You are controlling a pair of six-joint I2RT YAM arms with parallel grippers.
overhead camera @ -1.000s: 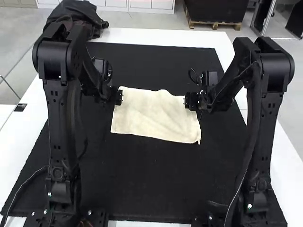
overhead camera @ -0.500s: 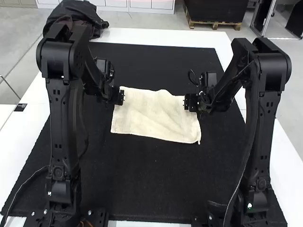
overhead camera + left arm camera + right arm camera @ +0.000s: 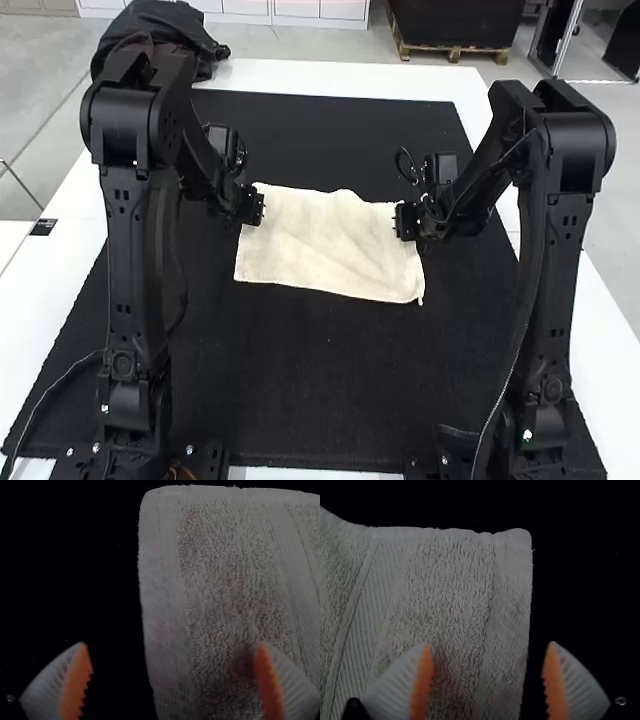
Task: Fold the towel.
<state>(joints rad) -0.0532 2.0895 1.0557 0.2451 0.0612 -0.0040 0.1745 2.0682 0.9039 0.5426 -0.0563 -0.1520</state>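
Observation:
The cream towel [image 3: 330,245] lies spread as a rough rectangle on the black mat, slightly rippled. At its far left corner is my left gripper [image 3: 260,206]; at its far right corner, my right gripper [image 3: 398,220]. In the left wrist view my left gripper [image 3: 172,652] is open, one finger over the towel [image 3: 225,590] and the other over the mat, the towel's side edge running between them. My right gripper [image 3: 487,655] is likewise open in the right wrist view, with the edge of the towel [image 3: 450,590] between its fingers.
A black mat [image 3: 320,380] covers most of the white table [image 3: 350,78]. A dark bag [image 3: 165,35] rests at the table's far left edge. A small black item [image 3: 43,227] lies on the white surface at the left.
My left gripper has shifted slightly to the right over the towel's corner. My right gripper has moved only a little. The towel lies as before.

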